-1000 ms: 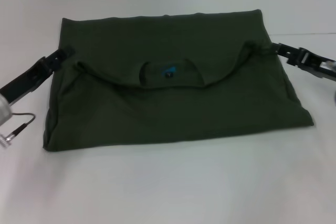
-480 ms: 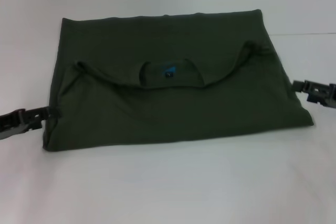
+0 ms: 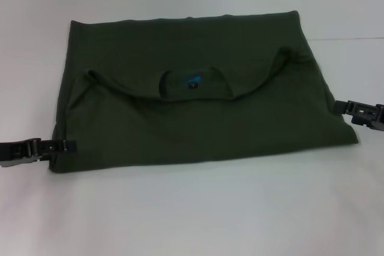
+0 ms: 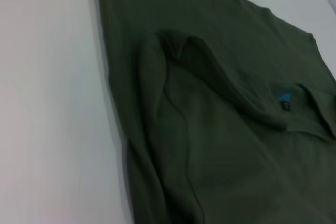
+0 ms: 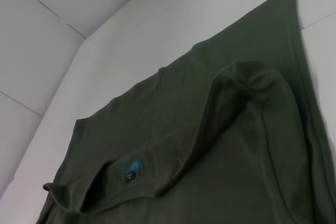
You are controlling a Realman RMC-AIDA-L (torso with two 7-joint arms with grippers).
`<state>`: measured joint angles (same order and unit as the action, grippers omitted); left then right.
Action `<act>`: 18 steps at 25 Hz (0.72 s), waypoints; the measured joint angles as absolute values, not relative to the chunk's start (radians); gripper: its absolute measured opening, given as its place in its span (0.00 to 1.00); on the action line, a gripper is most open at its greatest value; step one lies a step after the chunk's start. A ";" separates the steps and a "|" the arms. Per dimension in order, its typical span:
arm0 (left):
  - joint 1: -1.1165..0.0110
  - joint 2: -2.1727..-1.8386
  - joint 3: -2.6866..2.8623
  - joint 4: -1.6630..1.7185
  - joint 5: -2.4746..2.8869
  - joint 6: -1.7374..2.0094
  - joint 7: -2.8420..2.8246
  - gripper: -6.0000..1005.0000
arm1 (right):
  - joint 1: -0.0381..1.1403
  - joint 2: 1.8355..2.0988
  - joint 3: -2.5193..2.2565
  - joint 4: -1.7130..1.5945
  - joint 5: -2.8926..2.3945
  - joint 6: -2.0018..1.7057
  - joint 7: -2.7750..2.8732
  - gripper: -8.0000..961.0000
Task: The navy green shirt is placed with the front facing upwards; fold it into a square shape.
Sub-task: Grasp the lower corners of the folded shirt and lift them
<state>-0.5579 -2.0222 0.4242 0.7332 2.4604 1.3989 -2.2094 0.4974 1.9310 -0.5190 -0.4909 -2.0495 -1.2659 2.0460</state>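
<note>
From the head view we see a plain white bench carrying the navy green shirt, folded into a wide rectangle with its collar and small blue neck label at the middle. The left end effector lies low at the shirt's near left corner, its tips touching the fabric edge; we cannot tell its state. The right end effector sits just beside the shirt's right edge; we cannot tell its state either.

In the left wrist view the shirt fills most of the frame on the bench.

In the right wrist view the shirt lies below pale wall panels.
</note>
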 joint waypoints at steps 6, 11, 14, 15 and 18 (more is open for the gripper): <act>-0.562 -2.025 0.455 0.714 2.462 1.352 -2.211 0.82 | 0.502 1.933 -0.518 -0.491 -2.050 -1.260 2.046 0.97; -0.562 -2.029 0.481 0.710 2.463 1.333 -2.215 0.82 | 0.507 1.935 -0.517 -0.491 -2.048 -1.251 2.046 0.97; -0.562 -2.031 0.500 0.709 2.463 1.334 -2.221 0.82 | 0.510 1.938 -0.518 -0.491 -2.049 -1.239 2.046 0.97; -0.563 -2.032 0.507 0.709 2.463 1.334 -2.222 0.82 | 0.511 1.939 -0.518 -0.491 -2.049 -1.238 2.046 0.97; -0.564 -2.034 0.524 0.709 2.463 1.337 -2.222 0.81 | 0.512 1.940 -0.519 -0.491 -2.049 -1.234 2.046 0.97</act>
